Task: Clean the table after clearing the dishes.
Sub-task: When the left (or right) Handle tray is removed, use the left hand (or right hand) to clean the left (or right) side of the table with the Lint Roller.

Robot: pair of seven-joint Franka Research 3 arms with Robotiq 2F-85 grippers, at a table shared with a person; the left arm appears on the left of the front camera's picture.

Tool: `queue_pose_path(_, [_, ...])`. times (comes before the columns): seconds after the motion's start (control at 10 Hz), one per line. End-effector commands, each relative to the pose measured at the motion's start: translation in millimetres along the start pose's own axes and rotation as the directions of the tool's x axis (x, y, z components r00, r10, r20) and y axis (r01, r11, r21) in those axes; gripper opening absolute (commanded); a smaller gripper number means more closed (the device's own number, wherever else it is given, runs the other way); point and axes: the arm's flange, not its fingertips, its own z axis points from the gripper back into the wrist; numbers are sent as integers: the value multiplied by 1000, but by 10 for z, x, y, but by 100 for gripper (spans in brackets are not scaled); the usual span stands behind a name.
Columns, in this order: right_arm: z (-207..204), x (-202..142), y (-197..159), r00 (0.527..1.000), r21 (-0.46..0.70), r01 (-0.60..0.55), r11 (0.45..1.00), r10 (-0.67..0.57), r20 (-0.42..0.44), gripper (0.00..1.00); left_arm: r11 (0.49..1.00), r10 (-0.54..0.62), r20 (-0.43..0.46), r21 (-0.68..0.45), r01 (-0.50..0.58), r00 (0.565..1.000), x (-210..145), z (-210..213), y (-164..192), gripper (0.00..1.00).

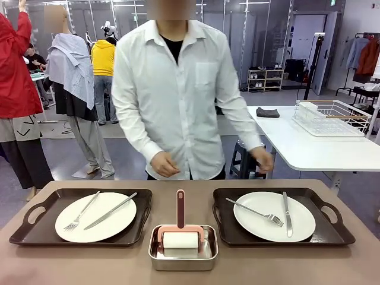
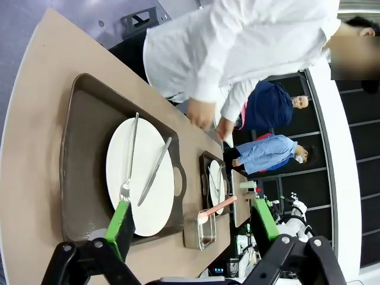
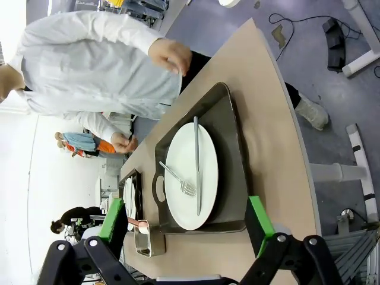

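**Both grippers spread and empty; dishes still on the table**

Arm pose: In the left wrist view the left gripper (image 2: 190,205) is held clear above the table (image 1: 71,261), looking down its length. The right gripper (image 3: 185,200) is held likewise from the opposite end.

Person: A person (image 1: 172,89) stands at 12 o'clock across the table, arms lowered. One hand (image 1: 163,163) and the other hand (image 1: 262,159) are loosely curled above the far edge, touching nothing.

Position and axis of items, front view:
- Left tray (image 1: 50,202) lies at 8 o'clock and carries the left plate (image 1: 116,222). Its fork (image 1: 80,212) and knife (image 1: 110,211) lie side by side on a 7-to-1 o'clock line, with the tines at the 7 o'clock end.
- Right tray (image 1: 225,219) lies at 4 o'clock and carries the right plate (image 1: 255,228). The right fork (image 1: 252,211) runs from 10 to 4 o'clock, tines at 4. The right knife (image 1: 287,214) lies almost on the 12-to-6 line.
- Steel pan (image 1: 183,261) sits at 6 o'clock between the trays. A roller (image 1: 180,240) rests in it, and its pink handle (image 1: 180,208) points to 12 o'clock.

Fingers: On each gripper the green pads stand wide apart. Nothing is between them, and they are in contact with nothing.
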Motion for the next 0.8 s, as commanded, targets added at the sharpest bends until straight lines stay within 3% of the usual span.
queue_pose_path(0.0, [10, -4, 4, 1000, 10, 0, 1000, 0, 0, 100, 1000, 0, 1, -16, 0, 1000, -10, 32, -3, 100])
queue_pose_path(0.7, [10, -4, 4, 1000, 10, 0, 1000, 0, 0, 100, 1000, 0, 1, -16, 0, 1000, -10, 32, -3, 100])
